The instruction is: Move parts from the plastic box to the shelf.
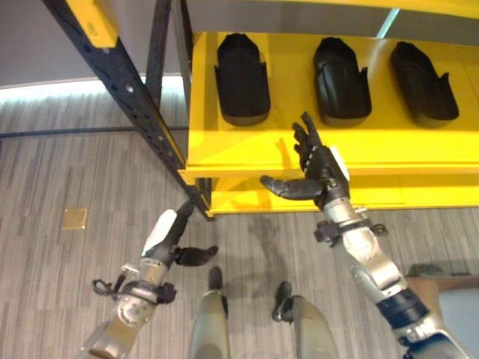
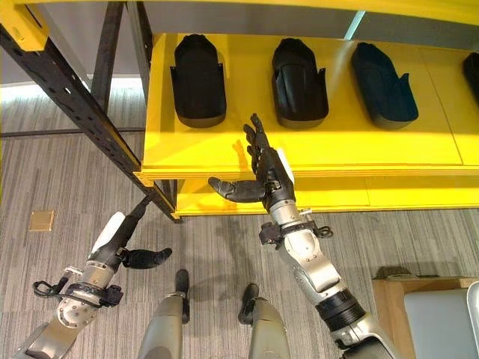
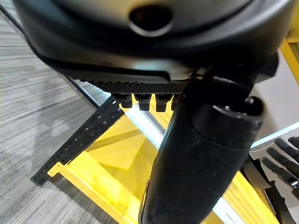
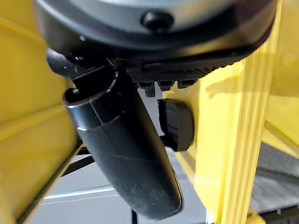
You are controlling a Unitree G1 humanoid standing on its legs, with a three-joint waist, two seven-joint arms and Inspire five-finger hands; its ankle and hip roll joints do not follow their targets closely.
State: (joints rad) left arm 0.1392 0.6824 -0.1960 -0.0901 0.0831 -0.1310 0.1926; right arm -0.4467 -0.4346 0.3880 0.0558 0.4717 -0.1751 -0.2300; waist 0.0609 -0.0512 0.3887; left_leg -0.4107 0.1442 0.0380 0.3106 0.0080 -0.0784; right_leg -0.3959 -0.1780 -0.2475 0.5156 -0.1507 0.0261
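Left eye view is showing me a yellow shelf (image 1: 247,153) with three black parts lying on it in a row — the left part (image 1: 242,78), the middle part (image 1: 342,81) and the right part (image 1: 423,82), each well apart from its neighbour. In the right eye view a sliver of a fourth part (image 2: 473,75) is peeking in at the far right edge. So I am judging that several parts are already placed.

I am holding the right robot hand (image 1: 318,168) up at the front edge of the shelf, just in front of the gap between the left and middle parts. Its fingers (image 1: 305,138) are spread straight and its thumb (image 1: 284,186) is sticking out sideways — it is carrying nothing. The right wrist view is backing this up, with the thumb standing free and one part lying on the shelf beyond it.

The left robot hand (image 1: 171,238) is hanging low over the grey floor beside the dark upright of the rack (image 1: 127,93), fingers relaxed and empty.

At the lower right of the right eye view a brown and grey corner (image 2: 426,303) is showing; I cannot tell whether that is the plastic box, nor how many parts are left. My guess is that I am sitting between placements, with a reach back to the box due next.
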